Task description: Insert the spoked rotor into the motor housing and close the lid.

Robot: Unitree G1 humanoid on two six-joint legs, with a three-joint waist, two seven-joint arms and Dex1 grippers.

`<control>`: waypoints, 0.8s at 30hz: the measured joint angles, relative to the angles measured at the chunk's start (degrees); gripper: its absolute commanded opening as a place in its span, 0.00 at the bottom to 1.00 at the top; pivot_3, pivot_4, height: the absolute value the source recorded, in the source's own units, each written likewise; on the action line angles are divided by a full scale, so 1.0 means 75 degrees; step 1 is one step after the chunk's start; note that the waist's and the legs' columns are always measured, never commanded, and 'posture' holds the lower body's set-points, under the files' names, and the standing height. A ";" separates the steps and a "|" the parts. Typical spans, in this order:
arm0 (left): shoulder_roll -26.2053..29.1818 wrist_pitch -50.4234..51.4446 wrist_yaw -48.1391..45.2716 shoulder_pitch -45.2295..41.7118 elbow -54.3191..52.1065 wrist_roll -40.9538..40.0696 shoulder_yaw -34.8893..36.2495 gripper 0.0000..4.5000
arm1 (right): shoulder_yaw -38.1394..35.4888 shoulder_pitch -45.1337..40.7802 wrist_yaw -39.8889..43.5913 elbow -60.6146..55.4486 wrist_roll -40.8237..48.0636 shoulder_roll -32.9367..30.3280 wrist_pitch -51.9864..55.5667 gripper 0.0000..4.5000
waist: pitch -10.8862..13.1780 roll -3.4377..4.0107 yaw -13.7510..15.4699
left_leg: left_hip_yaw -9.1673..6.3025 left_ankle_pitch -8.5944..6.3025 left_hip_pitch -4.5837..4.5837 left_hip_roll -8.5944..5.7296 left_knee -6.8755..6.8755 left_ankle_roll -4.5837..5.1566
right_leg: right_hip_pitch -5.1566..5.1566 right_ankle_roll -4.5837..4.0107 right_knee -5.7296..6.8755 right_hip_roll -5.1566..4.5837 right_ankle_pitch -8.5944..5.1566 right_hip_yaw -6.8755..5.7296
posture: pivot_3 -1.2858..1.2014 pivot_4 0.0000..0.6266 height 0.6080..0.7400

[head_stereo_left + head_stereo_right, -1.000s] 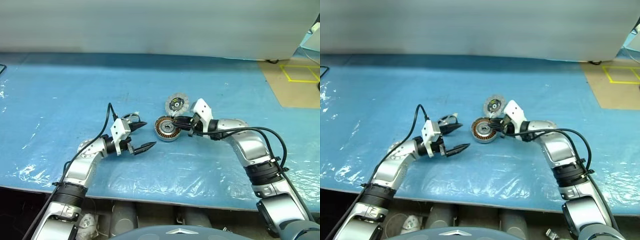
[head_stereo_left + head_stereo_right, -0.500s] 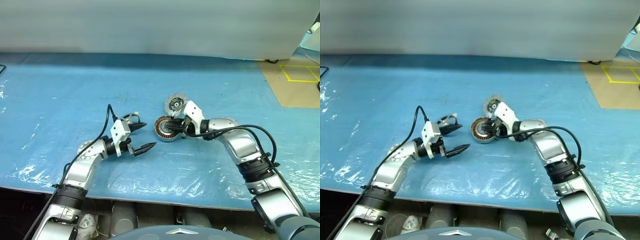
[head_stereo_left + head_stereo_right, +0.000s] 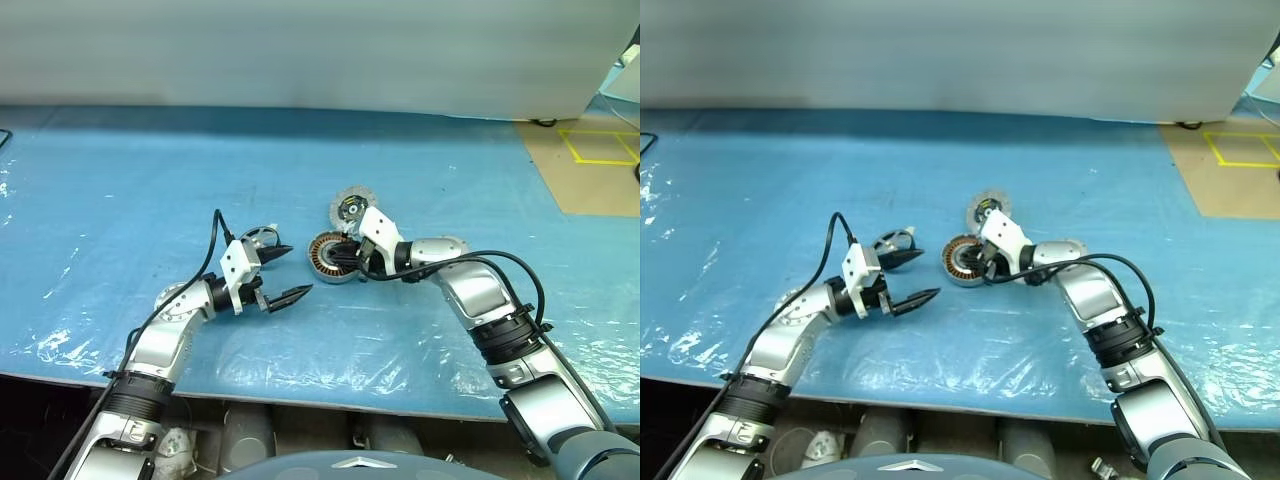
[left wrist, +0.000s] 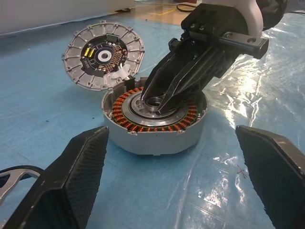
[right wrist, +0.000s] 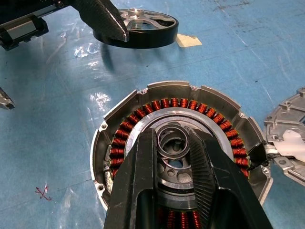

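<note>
**Operator:** Right gripper (image 3: 347, 257), in the head view, sits at frame centre with its tips down on the motor housing (image 3: 330, 258). Its arm reaches in from lower right, elbow bent.

**Observer:** And the left gripper (image 3: 285, 272)?

**Operator:** Left of centre, jaws spread wide, holding nothing, pointing toward the housing.

**Observer:** Left wrist view?

**Operator:** I see the housing (image 4: 155, 121) mid-frame, copper windings bare, the right gripper's narrowed fingers (image 4: 178, 83) pinching the small ring at its hub. The lid (image 4: 103, 56) lies at upper left, touching the housing's rim.

**Observer:** Right wrist view?

**Operator:** Fingers nearly closed around that hub ring, mid-frame. The spoked rotor (image 5: 136, 29) lies on the blue sheet (image 5: 57, 95) at top, well apart. I judge nothing is done: rotor not inserted, lid off.
</note>
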 measured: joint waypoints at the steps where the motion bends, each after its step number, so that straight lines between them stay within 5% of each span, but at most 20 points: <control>1: -0.0002 0.0000 0.0001 0.0000 0.0000 0.0000 -0.0003 1.00 | -0.0001 -0.0005 -0.0006 0.0018 -0.0002 0.0000 -0.0017 0.13 | 0.0000 0.0000 -0.0001 | 0.0000 0.0000 0.0000 0.0000 0.0001 0.0000 | 0.0000 0.0000 0.0001 0.0000 0.0000 0.0000 | 0.52 0.24 1.00; 24: -0.0053 0.0060 -0.0003 -0.0001 -0.0001 0.0000 -0.0037 1.00 | 0.0008 -0.0054 0.0073 0.0083 -0.0278 -0.0099 -0.0189 0.13 | 0.0000 0.0000 0.0005 | 0.0000 0.0000 0.0002 0.0000 0.0013 0.0001 | 0.0006 0.0000 0.0007 -0.0001 0.0000 0.0001 | 0.52 0.24 1.00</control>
